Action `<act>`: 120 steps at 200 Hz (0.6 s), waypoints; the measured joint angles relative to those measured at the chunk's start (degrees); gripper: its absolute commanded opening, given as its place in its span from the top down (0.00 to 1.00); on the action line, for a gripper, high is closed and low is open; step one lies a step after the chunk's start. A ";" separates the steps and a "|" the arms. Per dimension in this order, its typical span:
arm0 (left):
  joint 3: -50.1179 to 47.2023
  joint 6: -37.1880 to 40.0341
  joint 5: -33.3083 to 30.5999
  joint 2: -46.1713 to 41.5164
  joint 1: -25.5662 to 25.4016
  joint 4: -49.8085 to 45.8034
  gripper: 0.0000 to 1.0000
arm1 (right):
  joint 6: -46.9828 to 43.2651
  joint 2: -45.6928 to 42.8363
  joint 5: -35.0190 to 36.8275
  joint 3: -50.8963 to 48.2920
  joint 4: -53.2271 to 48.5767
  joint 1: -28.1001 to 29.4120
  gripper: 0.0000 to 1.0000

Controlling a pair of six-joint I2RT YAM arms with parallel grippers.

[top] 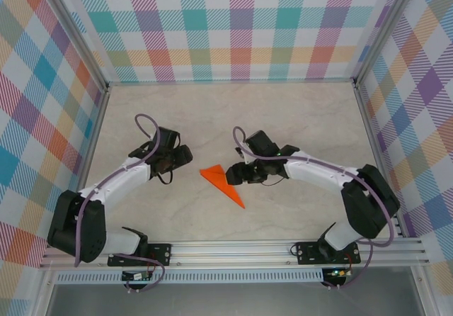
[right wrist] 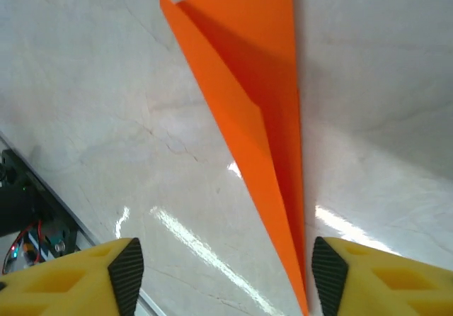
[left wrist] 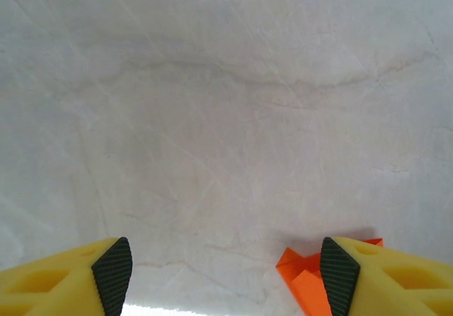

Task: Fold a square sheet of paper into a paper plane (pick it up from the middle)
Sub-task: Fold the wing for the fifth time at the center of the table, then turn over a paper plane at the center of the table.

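The orange paper plane (top: 222,183) lies flat on the table as a narrow pointed dart, its tip toward the near right. My left gripper (top: 185,156) hovers open just left of its wide end, and an orange corner (left wrist: 301,273) shows beside the right fingertip (left wrist: 336,273). My right gripper (top: 233,175) is open just right of the dart. In the right wrist view the plane (right wrist: 248,110) runs down between the fingers, its tip close to the right fingertip (right wrist: 327,273), touching neither.
The pale marbled table (top: 297,117) is walled by checkered panels (top: 226,25) at the back and sides. An aluminium rail (top: 233,249) carrying both arm bases runs along the near edge.
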 measured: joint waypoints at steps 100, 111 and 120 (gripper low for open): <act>16.72 -20.24 -13.11 12.57 -26.08 -18.49 0.03 | 4.96 -4.59 12.92 -7.19 -0.70 -8.92 0.00; 19.96 -21.88 -13.68 16.11 -27.87 -19.52 0.04 | 6.05 -5.55 14.16 -8.04 -0.96 -10.10 0.00; 22.14 -23.04 -13.77 18.82 -28.83 -20.04 0.07 | 7.08 -6.23 15.06 -8.70 -1.03 -11.26 0.00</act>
